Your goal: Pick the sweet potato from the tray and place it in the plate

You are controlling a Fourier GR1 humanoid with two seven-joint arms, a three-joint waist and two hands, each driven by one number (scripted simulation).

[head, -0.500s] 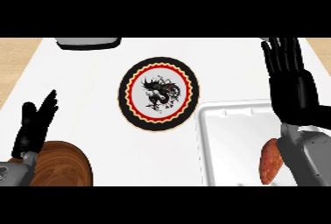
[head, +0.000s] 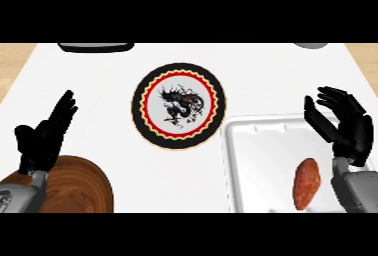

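A: Lying in the white tray (head: 244,165) at the lower right, the sweet potato (head: 306,183) rests lengthwise near the middle of the tray's width, reddish-brown, with nothing touching it.

B: And the right hand (head: 341,127)?

A: It is above the tray's upper right part, just beyond the sweet potato's far end and apart from it. Fingers are spread and only slightly bent, thumb set off to the left; it holds nothing.

B: Position of the plate (head: 179,74)?

A: Centre of the white counter (head: 88,75), left of the tray, its lower right rim just beside the tray's upper left corner. Black rim, red scalloped ring, dark motif on a white middle. Nothing lies on it.

B: The left hand (head: 46,135)?

A: At the left edge, fingers straight and pointing up, resting, holding nothing. Below it shows a round wooden board (head: 77,185), partly cut off by the lower edge.

B: Other items?

A: A dark grey object (head: 96,47) at the counter's far edge, too cropped to identify.
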